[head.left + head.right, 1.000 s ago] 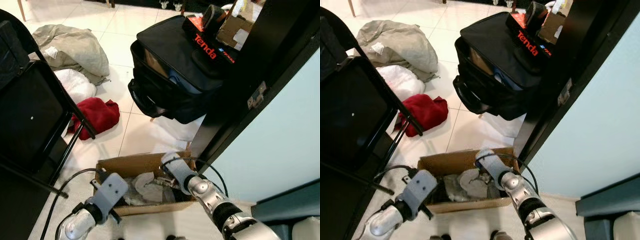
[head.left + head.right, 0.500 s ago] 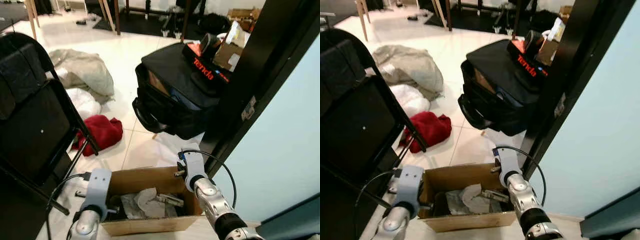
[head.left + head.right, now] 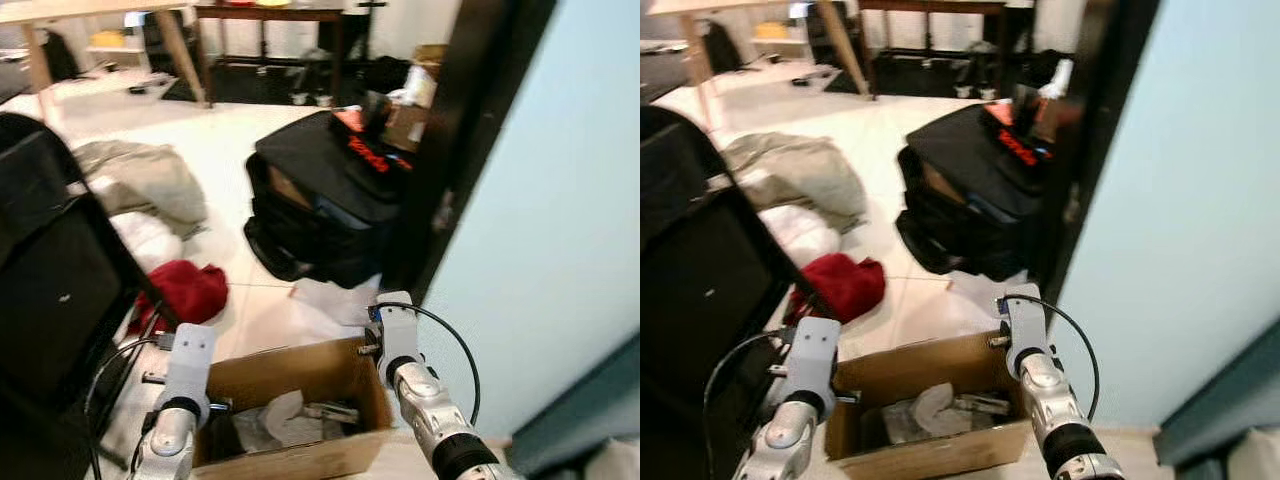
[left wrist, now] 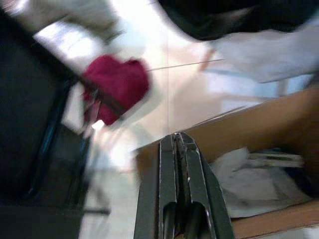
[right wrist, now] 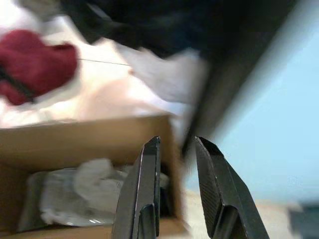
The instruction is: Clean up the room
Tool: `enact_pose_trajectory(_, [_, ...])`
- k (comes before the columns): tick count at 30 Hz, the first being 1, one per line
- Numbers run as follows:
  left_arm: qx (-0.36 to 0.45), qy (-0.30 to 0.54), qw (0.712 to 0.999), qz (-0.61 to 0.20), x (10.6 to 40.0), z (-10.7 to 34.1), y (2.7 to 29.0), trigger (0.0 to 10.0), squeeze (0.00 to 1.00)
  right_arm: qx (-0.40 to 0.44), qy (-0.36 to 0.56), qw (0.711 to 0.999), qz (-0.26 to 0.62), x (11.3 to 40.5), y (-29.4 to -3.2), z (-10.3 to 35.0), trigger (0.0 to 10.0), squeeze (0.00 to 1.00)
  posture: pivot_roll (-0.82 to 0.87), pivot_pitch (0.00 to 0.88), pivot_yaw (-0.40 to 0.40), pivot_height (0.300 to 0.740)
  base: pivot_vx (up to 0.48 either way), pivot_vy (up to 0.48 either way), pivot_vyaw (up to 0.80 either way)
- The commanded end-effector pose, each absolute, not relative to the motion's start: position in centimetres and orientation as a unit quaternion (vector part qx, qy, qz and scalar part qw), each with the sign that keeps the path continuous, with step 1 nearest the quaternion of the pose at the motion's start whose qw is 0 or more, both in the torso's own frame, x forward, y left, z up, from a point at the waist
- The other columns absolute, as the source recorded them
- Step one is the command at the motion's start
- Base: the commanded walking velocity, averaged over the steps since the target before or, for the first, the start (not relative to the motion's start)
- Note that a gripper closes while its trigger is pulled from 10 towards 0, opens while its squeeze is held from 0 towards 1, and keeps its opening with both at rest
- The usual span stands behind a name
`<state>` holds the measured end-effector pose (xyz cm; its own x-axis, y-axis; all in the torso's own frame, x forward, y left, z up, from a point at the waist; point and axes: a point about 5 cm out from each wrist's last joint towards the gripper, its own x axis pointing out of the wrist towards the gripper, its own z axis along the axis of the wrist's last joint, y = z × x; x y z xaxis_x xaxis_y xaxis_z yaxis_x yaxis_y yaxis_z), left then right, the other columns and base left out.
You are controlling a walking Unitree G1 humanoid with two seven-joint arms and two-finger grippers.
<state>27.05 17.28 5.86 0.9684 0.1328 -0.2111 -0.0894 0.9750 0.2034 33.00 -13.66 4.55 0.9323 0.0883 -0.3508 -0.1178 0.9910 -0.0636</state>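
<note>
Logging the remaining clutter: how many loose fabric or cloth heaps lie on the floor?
3: a beige heap, a white one beside it, and a red cloth near the chair. The chair may hide more.

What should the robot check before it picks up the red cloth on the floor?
1. Left tool empty: ok, fingers together, nothing between them.
2. Right tool empty: ok, fingers apart.
3. Box has room: ok, just crumpled paper or plastic and a long, hard object on the bottom.
4. Red cloth in reach: not ok, it lies beyond the box.
5. Path to cloth: not ok, black chair leg stands against it.
6. Sharp view: not ok, the pictures are blurred.
</note>
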Motion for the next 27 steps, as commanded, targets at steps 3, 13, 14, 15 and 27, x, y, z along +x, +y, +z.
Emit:
enact_pose_trajectory(3, [0.102, 0.126, 0.986, 0.047, 26.6, 5.2, 17.0, 10.0, 0.00, -0.035, 0.192, 0.980, 0.048, 32.5, -13.7, 4.0, 10.0, 0.00, -0.04, 0.096, -0.006, 0.740, 0.000, 0.000, -0.80])
enact_pose_trajectory(13, [0.079, 0.089, 0.993, 0.011, 26.7, 6.2, 15.6, 10.0, 0.00, -0.032, 0.209, 0.976, 0.050, 32.4, -13.6, 3.8, 10.0, 0.00, -0.04, 0.094, -0.010, 0.740, 0.000, 0.000, -0.80])
enact_pose_trajectory(14, [0.079, 0.089, 0.993, 0.011, 26.7, 6.2, 15.6, 10.0, 0.00, -0.032, 0.209, 0.976, 0.050, 32.4, -13.6, 3.8, 10.0, 0.00, -0.04, 0.094, -0.010, 0.740, 0.000, 0.000, -0.80])
enact_pose_trajectory(15, [0.085, 0.088, 0.993, 0.007, 26.7, 6.3, 15.5, 10.0, 0.00, -0.034, 0.208, 0.976, 0.052, 32.4, -13.6, 3.8, 10.0, 0.00, -0.04, 0.092, -0.013, 0.740, 0.000, 0.000, -0.80])
enact_pose_trajectory(27, [0.101, 0.088, 0.991, 0.007, 27.1, 6.3, 15.6, 10.0, 0.00, -0.041, 0.206, 0.976, 0.055, 32.5, -13.6, 4.1, 10.0, 0.00, -0.05, 0.095, -0.006, 0.740, 0.000, 0.000, -0.80])
